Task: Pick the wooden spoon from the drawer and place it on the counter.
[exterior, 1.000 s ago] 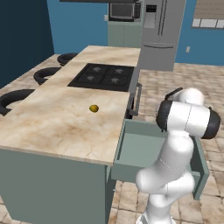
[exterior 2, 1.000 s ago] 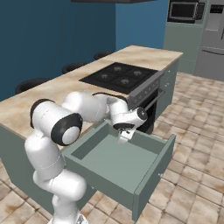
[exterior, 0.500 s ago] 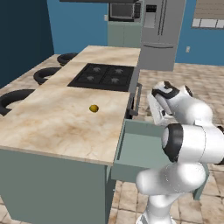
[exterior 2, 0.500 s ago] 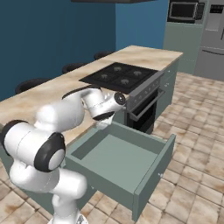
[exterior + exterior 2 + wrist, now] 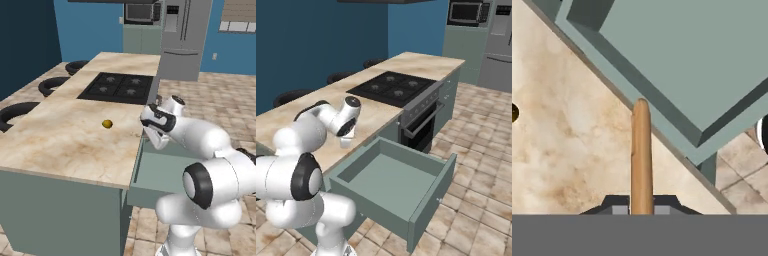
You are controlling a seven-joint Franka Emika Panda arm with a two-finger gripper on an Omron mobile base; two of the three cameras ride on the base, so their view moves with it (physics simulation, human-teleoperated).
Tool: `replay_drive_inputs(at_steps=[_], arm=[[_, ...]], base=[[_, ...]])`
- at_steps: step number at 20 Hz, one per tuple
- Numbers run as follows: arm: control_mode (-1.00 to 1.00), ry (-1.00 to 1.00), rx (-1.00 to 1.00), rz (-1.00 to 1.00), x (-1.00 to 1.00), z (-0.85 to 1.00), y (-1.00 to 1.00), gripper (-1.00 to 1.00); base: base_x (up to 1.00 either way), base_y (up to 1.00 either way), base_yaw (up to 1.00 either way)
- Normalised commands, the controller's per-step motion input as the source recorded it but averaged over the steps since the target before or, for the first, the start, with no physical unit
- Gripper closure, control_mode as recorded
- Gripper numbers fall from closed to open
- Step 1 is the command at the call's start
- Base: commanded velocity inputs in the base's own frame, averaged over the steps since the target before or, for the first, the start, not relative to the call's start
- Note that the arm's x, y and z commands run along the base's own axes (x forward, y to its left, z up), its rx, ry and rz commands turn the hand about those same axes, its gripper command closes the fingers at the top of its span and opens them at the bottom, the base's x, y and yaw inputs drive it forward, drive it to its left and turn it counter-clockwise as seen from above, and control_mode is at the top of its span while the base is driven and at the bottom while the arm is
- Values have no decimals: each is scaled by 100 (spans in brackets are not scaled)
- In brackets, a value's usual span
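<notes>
Am holding gripper [image 5: 641, 209] clamped on wooden spoon [image 5: 641, 155], hovering over counter [image 5: 65, 145] edge beside open drawer [image 5: 387, 175]. Risk: am releasing too near edge, spoon tipping back into drawer or to floor. Small yellow ball [image 5: 107, 123] nearby.

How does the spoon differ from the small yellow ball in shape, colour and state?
The spoon is a long thin tan stick; the ball is small, round and yellow-olive. The spoon is held in the hand, above the counter edge beside the drawer; the ball lies free on the counter, apart from the hand.
</notes>
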Motion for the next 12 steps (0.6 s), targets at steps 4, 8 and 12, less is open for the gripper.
replay_drive_inputs(at_steps=[4,8,12], arm=[[-100,27,-24,5,0,-18,100,100],[-100,20,-13,0,11,-58,91,100],[-100,-4,0,0,6,-96,65,100]], base=[[0,0,0],[0,0,0],[0,0,0]])
